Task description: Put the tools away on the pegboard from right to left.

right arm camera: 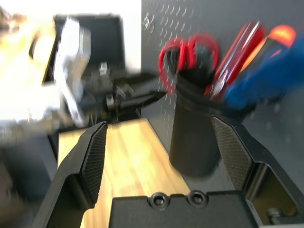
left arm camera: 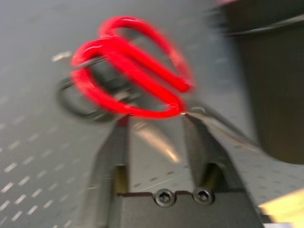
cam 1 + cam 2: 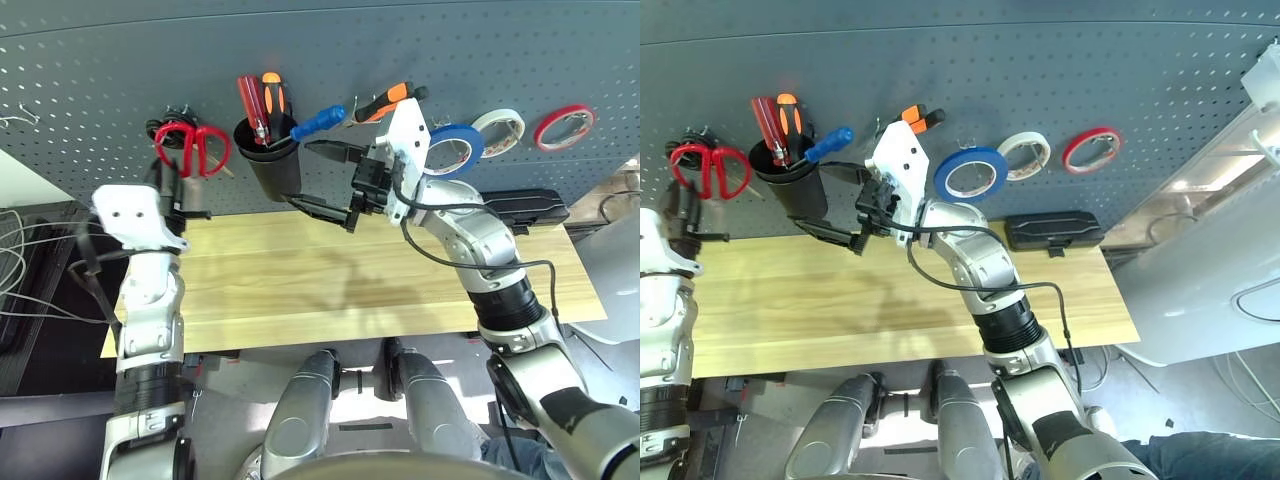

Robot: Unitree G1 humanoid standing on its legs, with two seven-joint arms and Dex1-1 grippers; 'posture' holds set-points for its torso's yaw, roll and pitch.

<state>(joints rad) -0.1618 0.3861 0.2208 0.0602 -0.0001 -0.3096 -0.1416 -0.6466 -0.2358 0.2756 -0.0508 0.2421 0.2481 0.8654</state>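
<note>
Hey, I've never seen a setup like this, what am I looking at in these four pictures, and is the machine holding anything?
A two-armed robot faces a pegboard above a wooden table. Two pictures come from cameras on its head; two look along each wrist's fingers. On the board: red-handled scissors, a black cup holding screwdrivers, including the blue-handled screwdriver, then pliers, a blue tape roll, white tape and red tape. The left gripper sits just below the scissors, jaws apart. The right gripper is open and empty beside the cup.
</note>
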